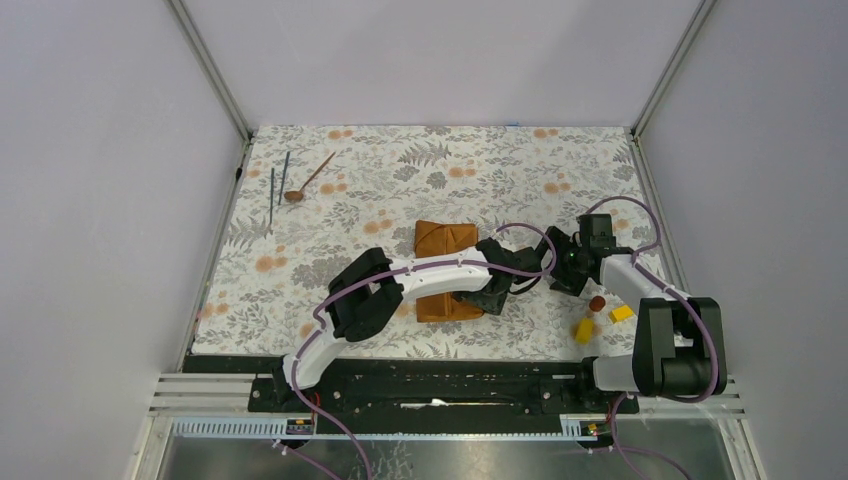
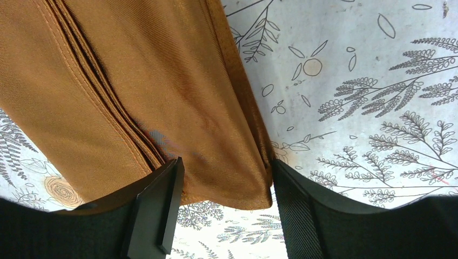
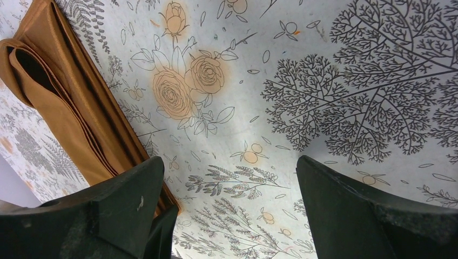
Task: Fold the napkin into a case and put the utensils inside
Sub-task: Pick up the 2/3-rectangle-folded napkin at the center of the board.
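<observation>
Napkin (image 1: 446,240), folded to a strip (layers stacked), lies mid-tablecloth (image 1: 500,170). Left gripper (image 2: 224,181) straddles its 6 o'clock end, jaws part-open; grip unclear. Right gripper (image 3: 229,172), at its 3 o'clock, gapes wide, empty.

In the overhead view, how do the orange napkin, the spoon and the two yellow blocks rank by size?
1. Napkin, though the left arm hides part.
2. Spoon, long but slim.
3. The two yellow blocks, too alike to rank.
</observation>
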You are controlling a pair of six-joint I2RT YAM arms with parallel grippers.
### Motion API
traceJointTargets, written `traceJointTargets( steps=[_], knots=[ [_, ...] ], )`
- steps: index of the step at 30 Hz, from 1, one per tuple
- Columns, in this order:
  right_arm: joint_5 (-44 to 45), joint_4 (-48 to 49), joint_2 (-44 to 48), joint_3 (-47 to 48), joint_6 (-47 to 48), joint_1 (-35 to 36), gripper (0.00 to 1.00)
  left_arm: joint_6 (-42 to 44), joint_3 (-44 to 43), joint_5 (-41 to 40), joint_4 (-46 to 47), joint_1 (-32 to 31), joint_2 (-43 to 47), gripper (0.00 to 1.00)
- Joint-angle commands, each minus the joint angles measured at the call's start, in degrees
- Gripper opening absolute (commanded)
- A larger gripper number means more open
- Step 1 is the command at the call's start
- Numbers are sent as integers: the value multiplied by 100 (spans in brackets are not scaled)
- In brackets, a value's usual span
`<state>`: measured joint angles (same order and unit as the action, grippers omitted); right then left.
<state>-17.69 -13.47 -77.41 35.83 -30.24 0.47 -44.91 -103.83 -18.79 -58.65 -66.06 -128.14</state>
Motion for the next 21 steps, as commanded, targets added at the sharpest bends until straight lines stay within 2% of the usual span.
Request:
traceJointTargets(
  steps=[1, 4, 10, 12, 14, 17, 21],
  knots=[
    [-157, 57, -46, 45, 83, -6, 100, -45, -146, 54, -57, -29, 112, 67],
    [-163, 71, -55, 23, 88, -7, 100, -62, -234, 86, -59, -29, 243, 67],
    [-212, 102, -162, -15, 87, -7, 100, -147, -280, 66, -41, -29, 346, 57],
    [-218, 116, -177, -19, 86, -7, 100, -147, -271, 38, 6, -30, 371, 57],
    [-234, 131, -187, -28, 87, -11, 100, -177, -287, 54, 23, -29, 380, 57],
    [-244, 150, -208, -40, 88, -7, 100, -229, -231, 2, 84, -38, 448, 65],
    [-260, 154, -255, -48, 108, -13, 100, -294, -172, -132, 120, -38, 628, 66]
  ],
)
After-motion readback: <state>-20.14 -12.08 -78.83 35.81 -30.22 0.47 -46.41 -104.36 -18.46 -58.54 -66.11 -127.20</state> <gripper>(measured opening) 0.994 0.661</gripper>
